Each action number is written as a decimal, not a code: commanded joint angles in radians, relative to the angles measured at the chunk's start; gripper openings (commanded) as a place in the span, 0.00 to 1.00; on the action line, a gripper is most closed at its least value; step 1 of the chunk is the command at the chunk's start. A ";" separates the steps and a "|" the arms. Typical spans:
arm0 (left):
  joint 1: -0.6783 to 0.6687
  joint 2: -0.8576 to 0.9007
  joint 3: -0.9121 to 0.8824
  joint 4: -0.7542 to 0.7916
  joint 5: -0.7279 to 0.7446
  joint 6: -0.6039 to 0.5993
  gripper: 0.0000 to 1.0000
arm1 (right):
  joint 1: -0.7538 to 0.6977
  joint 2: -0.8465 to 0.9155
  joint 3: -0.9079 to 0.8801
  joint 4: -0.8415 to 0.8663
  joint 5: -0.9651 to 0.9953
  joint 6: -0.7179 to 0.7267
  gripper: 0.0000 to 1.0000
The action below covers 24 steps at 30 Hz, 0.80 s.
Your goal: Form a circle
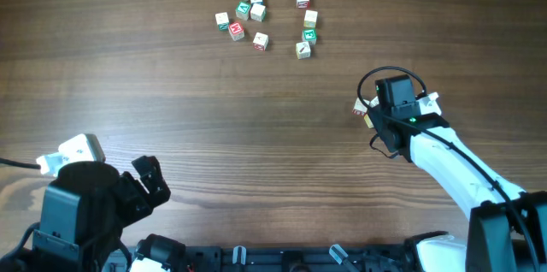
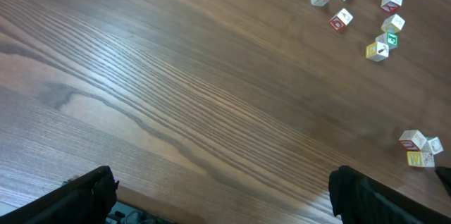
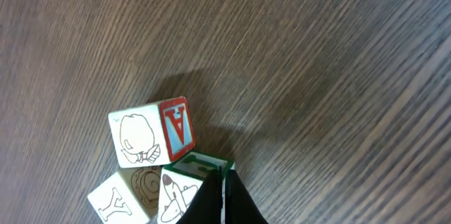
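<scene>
Lower left of the brown wood-grain table (image 1: 214, 135), the left gripper (image 1: 152, 180) sits high with its jaws spread wide and nothing between them. Left wrist view has its black fingers (image 2: 88, 192) at the bottom corners with bare wood between. Top centre, the small pale wooden cubes with red and green printed faces (image 1: 243, 9) lie in a loose clump, several touching, no ring shape. Just right of the clump, across a gap, four more sit in a rough column (image 1: 309, 17). Both groups are well apart from either gripper. Right of centre, the right gripper (image 1: 367, 111) is down at table level, jaws clamped fully together, gripping nothing. A small bunch of cubes (image 1: 360, 108) sits right at its tip. Right wrist view: the closed black fingertips (image 3: 222, 199) overlap a green-edged cube (image 3: 201, 162); can't tell if they actually touch. Packed against it are a cube with a red letter A face (image 3: 151, 134) and a cube with a letter Y (image 3: 113, 199).
</scene>
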 commanded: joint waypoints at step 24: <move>0.005 0.002 0.000 0.002 0.005 -0.010 1.00 | 0.002 0.035 -0.011 0.039 0.032 0.011 0.04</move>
